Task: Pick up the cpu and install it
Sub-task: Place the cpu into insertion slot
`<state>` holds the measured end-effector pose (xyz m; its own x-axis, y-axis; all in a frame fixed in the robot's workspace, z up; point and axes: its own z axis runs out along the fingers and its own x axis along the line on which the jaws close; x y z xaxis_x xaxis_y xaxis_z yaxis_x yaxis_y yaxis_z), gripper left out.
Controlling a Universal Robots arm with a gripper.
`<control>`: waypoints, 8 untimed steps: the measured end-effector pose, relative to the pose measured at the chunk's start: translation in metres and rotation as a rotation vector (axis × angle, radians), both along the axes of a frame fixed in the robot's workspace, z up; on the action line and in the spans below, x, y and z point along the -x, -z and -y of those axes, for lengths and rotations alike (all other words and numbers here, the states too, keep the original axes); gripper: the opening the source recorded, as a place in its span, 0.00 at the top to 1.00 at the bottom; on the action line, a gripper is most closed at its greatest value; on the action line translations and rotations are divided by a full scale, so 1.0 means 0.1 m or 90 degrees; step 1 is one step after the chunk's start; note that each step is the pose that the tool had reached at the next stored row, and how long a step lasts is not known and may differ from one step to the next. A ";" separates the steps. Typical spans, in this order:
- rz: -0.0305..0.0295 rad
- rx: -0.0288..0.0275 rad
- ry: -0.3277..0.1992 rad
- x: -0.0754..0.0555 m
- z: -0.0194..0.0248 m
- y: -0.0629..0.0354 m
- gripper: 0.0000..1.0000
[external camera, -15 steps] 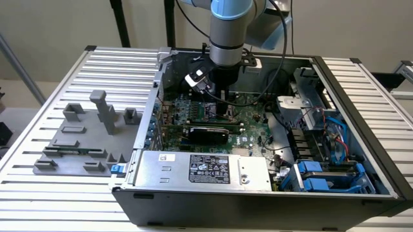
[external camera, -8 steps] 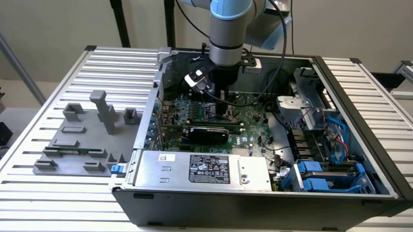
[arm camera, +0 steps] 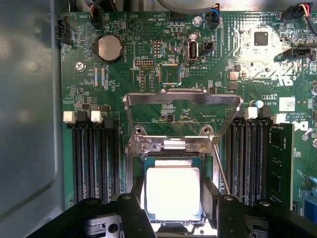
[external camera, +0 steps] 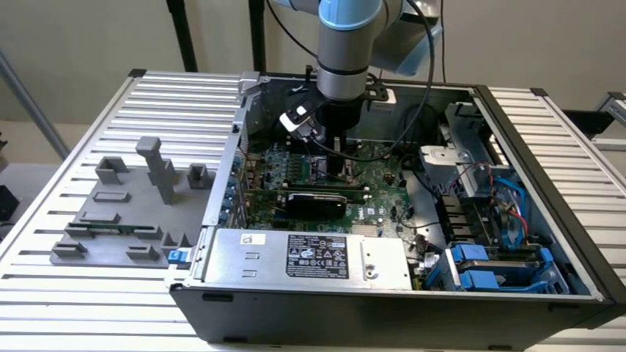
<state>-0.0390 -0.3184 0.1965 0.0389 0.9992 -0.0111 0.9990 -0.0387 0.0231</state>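
Note:
The cpu [arm camera: 172,193], a pale silver square with a thin green rim, sits low over the dark socket [arm camera: 171,157] on the green motherboard [arm camera: 129,74]. My gripper [arm camera: 173,198] is shut on it, one black finger [arm camera: 134,198] against each of two opposite edges. The socket's metal load frame [arm camera: 182,96] is swung up and open behind the chip. In the exterior view my gripper [external camera: 338,150] reaches straight down into the open computer case [external camera: 391,308], just above the motherboard [external camera: 377,198]; the chip is hidden there by the tool.
Black memory slots [arm camera: 94,158] flank the socket, with a memory stick [arm camera: 280,163] seated on one side. A silver power supply [external camera: 303,257] fills the case's front. Drive bays with blue clips [external camera: 489,268] sit at the exterior view's right. A grey fixture plate [external camera: 127,213] lies outside the case.

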 end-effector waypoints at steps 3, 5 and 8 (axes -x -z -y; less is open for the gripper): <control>0.0000 0.0000 0.000 0.00 0.000 0.000 0.45; 0.0000 0.0000 0.000 0.00 0.000 0.001 0.45; 0.0004 -0.0007 0.000 0.00 -0.002 0.004 0.44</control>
